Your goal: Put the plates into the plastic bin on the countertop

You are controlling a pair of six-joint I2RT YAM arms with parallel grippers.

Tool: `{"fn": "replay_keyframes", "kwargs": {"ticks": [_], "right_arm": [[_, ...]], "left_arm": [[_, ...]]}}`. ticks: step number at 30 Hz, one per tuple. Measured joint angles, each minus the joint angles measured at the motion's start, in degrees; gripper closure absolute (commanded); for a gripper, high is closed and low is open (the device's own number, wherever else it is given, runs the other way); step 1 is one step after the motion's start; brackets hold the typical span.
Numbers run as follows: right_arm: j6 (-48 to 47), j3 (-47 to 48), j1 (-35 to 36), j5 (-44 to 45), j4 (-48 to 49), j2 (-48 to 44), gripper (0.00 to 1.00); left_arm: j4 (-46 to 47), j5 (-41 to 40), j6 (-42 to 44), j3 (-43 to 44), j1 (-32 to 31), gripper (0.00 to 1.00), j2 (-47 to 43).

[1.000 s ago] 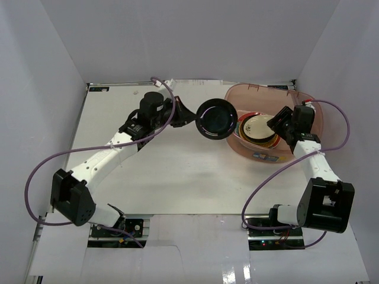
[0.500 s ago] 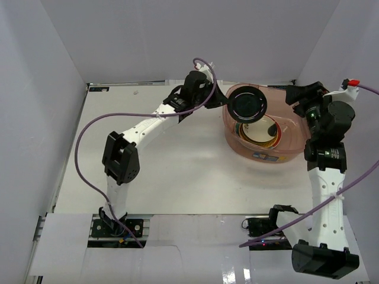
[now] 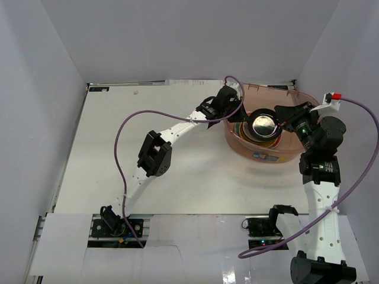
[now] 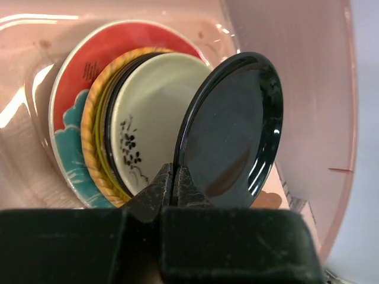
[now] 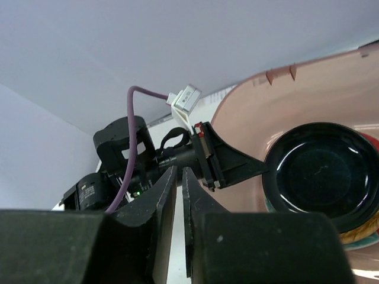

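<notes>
Left arm (image 3: pixel 155 152) is stretched far forward and to the right, forearm reaching diagonally. The left gripper (image 4: pixel 176 177) is pinched tight on the rim of the black plate (image 4: pixel 231 130), held on edge. Right arm (image 3: pixel 320 177) stands tall on its own side, wrist bent left toward the other arm, and the right gripper (image 5: pixel 179 175) has its jaws near-together, just a slit between them.

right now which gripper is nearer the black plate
Left. The left gripper pinches the rim of the black plate inside the plastic bin; the right gripper hangs apart, to its right.
</notes>
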Motion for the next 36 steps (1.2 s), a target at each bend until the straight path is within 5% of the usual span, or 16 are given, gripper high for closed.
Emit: {"fn": "replay_keyframes", "kwargs": {"ticks": [2, 3, 7, 11, 17, 20, 22, 30, 36], "right_arm": [[-0.24, -1.29, 0.63, -0.2, -0.74, 0.04, 0.83], [-0.24, -1.79, 0.92, -0.26, -0.92, 0.04, 0.81], [-0.74, -2.36, 1.44, -0.5, -1.57, -0.22, 0.76], [-1.49, -2.38, 1.44, -0.7, -1.86, -0.85, 0.74], [-2.08, -2.38, 1.7, -2.78, -2.71, -2.62, 0.61], [-2.56, -2.38, 1.77, -4.2, -2.99, -3.5, 0.41], [-2.99, -2.38, 1.81, -5.31, -3.04, -4.0, 0.1], [-8.74, 1.31, 1.92, -2.25, -6.05, -6.12, 0.1], [-9.35, 2.97, 1.92, -1.33, -4.09, -11.43, 0.1]], "left_arm": [[-0.22, 0.0, -0.22, 0.0, -0.04, 0.83, 0.92], [-0.2, 0.0, -0.44, 0.0, 0.0, 0.68, 1.09], [0.96, -0.04, -0.94, 0.35, 0.09, 0.35, 1.03], [2.27, 0.44, -1.01, 0.37, 0.11, 0.13, 0.72], [4.59, 0.68, 1.53, -5.9, 0.28, 0.02, -7.06], [6.16, 0.24, 4.46, -15.32, 0.28, 0.02, -18.45], [7.85, -0.42, 6.88, -21.66, 0.28, 0.02, -27.45], [13.6, -7.72, 13.6, -50.36, 0.28, 0.02, -67.98], [10.47, -15.28, 16.33, -66.79, 0.28, 0.02, -89.07]]}}
